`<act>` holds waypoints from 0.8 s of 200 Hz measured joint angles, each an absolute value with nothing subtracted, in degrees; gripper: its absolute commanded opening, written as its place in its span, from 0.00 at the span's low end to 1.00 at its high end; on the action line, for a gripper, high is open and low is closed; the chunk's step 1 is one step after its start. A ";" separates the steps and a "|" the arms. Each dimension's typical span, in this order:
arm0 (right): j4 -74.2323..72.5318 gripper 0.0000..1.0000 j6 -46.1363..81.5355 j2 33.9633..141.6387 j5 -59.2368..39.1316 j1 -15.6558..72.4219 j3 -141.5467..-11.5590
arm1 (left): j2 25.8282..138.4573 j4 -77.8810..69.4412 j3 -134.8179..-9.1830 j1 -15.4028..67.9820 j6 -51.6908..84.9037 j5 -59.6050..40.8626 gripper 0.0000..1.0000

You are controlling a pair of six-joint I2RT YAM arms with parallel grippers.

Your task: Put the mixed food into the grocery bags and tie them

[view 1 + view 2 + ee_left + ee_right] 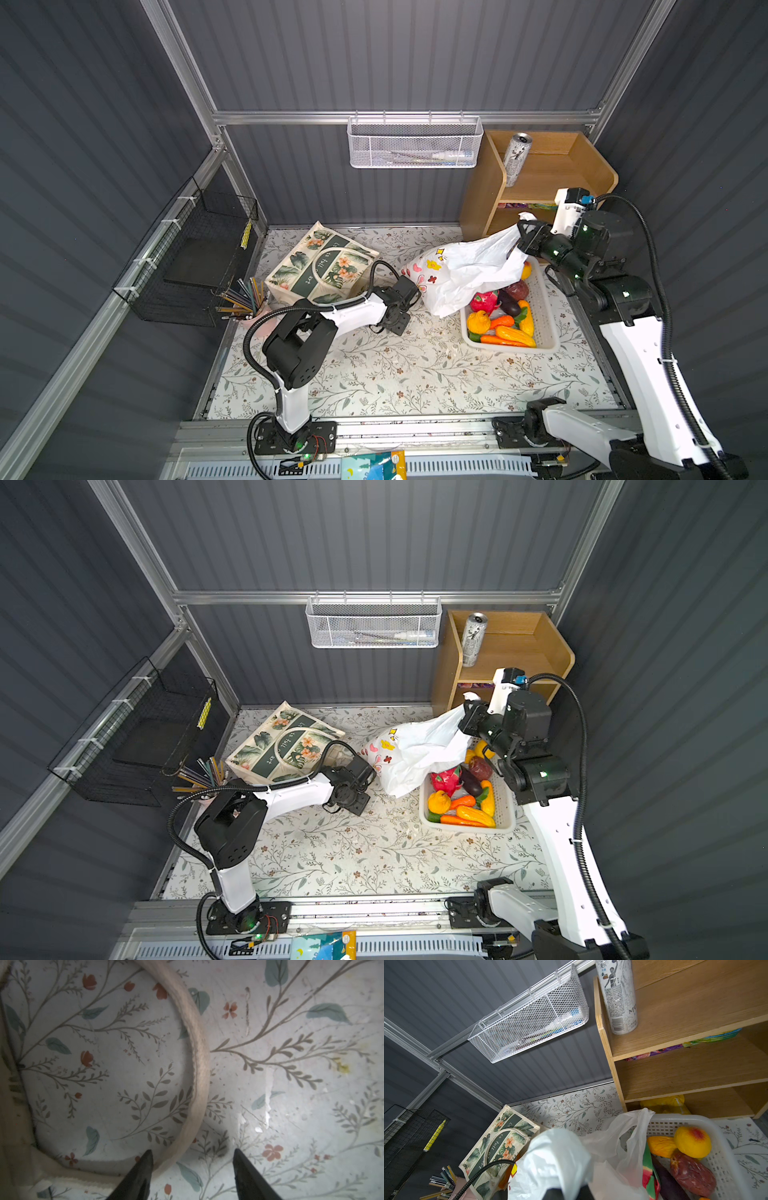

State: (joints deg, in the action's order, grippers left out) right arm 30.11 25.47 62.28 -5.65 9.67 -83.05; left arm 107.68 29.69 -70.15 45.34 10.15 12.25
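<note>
Only the left wrist view showed the left gripper [192,1150] spread, with the rope handle [199,1068] of the cream leaf-printed canvas tote [320,266] lying between its fingers on the floral tabletop [415,374]. In both top views the right gripper [524,235] pinched the thin white cartoon-print plastic bag [469,266] above the white slotted basket [548,324] of colourful toy fruit [503,320]. Grey ribbed walls [395,54] enclosed everything.

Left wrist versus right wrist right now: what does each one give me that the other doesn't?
Left wrist only: the open left gripper low over a cream loop handle, which runs past one fingertip. Right wrist only: the plastic bag bunched close to the lens, the basket of toy fruit, and the shelf with a can. Both: the floral mat and part of the tote.
</note>
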 measured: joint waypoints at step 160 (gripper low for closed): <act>29.98 0.00 25.89 60.95 -7.94 9.41 -82.39 | 100.88 34.65 -82.91 43.31 5.58 15.77 0.00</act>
